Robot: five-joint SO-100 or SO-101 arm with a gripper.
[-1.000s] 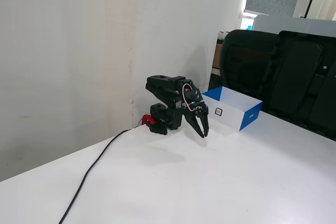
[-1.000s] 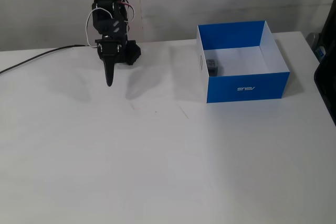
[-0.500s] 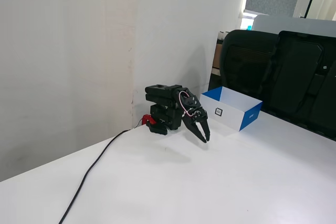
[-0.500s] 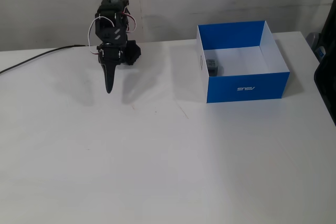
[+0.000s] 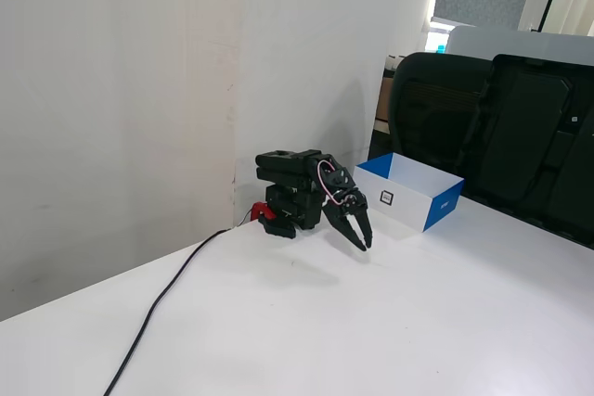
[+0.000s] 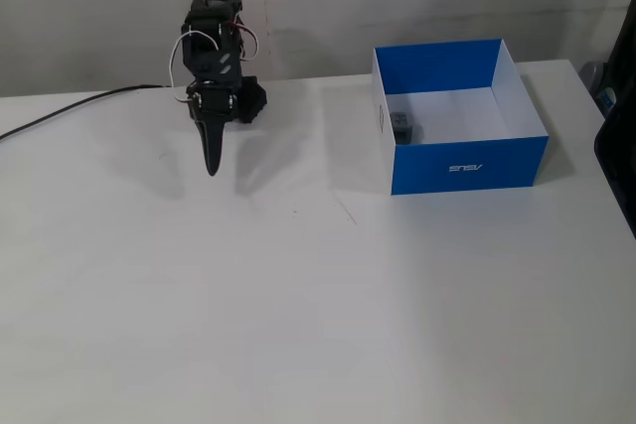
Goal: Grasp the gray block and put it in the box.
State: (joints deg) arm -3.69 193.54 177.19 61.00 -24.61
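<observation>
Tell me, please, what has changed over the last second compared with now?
The arm folded lower over its base, bringing the gripper down nearer the table. It took hold of nothing. The gray block stayed inside the box, which did not move.

Gray block (image 6: 400, 125) inside box (image 6: 467, 164)

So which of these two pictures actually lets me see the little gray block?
The fixed view from above: the gray block lies inside the box, against its left wall. In the other fixed view, from the side, the box wall hides the block entirely.
</observation>
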